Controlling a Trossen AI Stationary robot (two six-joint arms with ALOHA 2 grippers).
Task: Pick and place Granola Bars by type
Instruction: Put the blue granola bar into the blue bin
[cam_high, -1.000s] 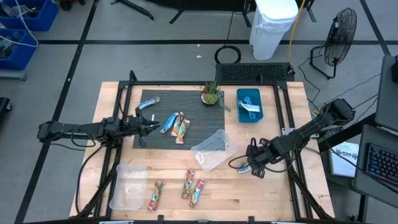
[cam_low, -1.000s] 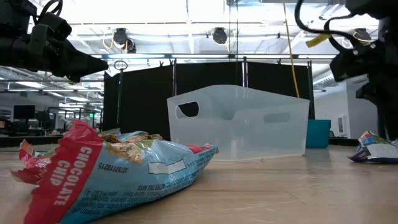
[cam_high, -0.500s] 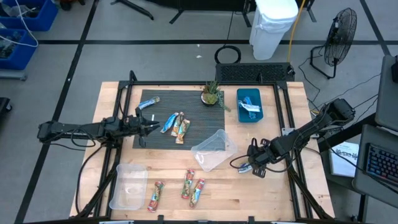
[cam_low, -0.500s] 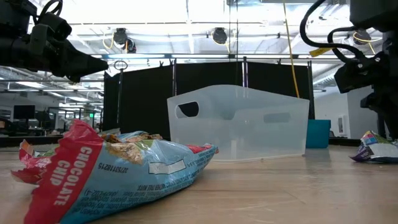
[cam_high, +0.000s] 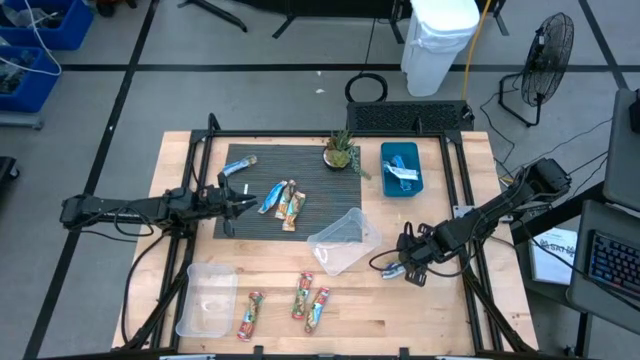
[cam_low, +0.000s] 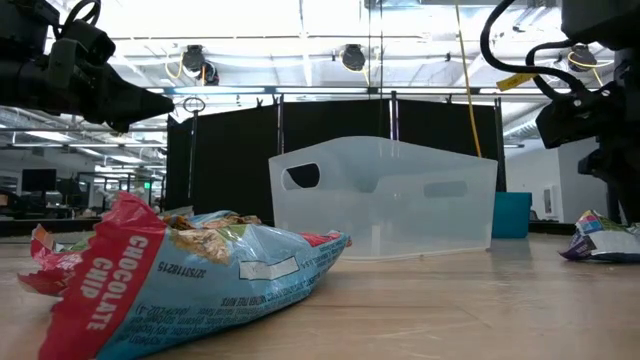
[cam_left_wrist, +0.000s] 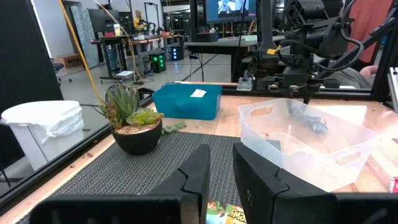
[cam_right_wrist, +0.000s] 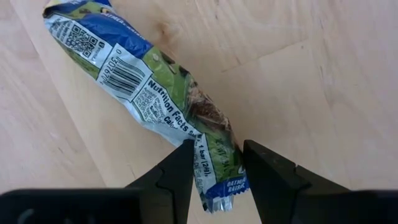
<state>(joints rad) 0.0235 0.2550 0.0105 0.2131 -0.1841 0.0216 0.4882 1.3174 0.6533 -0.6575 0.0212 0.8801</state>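
Blue, white and green foil-wrapped granola bar (cam_right_wrist: 155, 93) lying flat on the bare wood of the tabletop (cam_high: 450, 320), barcode and nutrition panel facing up, crimped end between the fingers of the right gripper (cam_right_wrist: 214, 168). Fingers spread to either side of that end, not pressed on the wrapper. Seen from above, same bar (cam_high: 393, 270) just right of the clear bin (cam_high: 345, 240), toward the tabletop's right side, right gripper (cam_high: 405, 268) directly over it. From table height, crumpled at the right edge (cam_low: 600, 240), gripper above.

Left gripper (cam_high: 245, 205) hovering over the left part of the dark ribbed mat (cam_high: 240, 220), fingers (cam_left_wrist: 196, 174) parted with a narrow gap, empty.

Elsewhere: a blue bar (cam_high: 238, 166) near the mat's upper left corner; a cluster of three bars (cam_high: 283, 200) mid-mat, one blue, the others orange-green; three red-blue chocolate chip bars (cam_high: 300, 302) on bare wood near the front edge, one filling the low view's foreground (cam_low: 180, 275). More silvery-blue bars in the teal tray (cam_high: 401, 168) at the back right. An empty clear bin (cam_high: 205, 298) at the front left corner. Potted plant (cam_high: 341, 152) at the mat's back edge.

Open wood right of and in front of the tilted clear bin; dark frame rails along the tabletop's left, back and right edges.
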